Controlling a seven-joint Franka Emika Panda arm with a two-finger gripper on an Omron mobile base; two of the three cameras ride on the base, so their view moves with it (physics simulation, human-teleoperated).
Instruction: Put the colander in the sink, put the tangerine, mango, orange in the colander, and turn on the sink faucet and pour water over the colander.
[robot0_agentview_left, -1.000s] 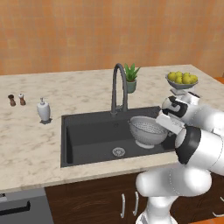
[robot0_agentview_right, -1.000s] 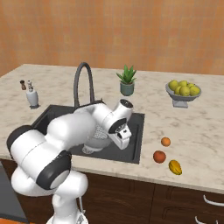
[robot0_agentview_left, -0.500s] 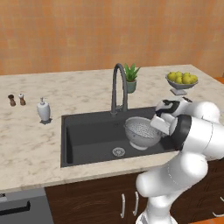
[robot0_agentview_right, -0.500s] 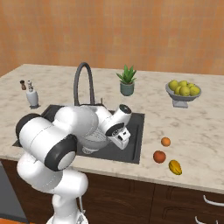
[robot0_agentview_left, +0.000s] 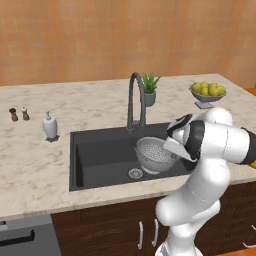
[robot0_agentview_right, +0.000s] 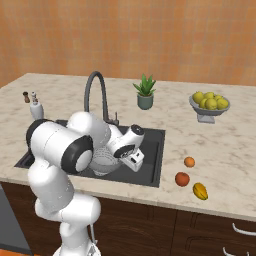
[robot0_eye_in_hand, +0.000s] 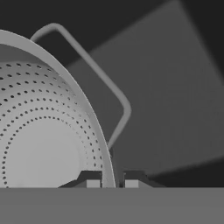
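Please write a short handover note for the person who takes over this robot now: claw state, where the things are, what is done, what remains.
Claw: shut on the colander rim, one finger on each side of the wall.
Colander: inside the sink, right of the drain, below the sink faucet; whether it rests on the bottom, I cannot tell.
Fruits: three lie on the counter right of the sink: small orange one, redder one, mango.
Done: colander brought into the sink.
Left: release it, load the three fruits, turn on the faucet; no water runs.
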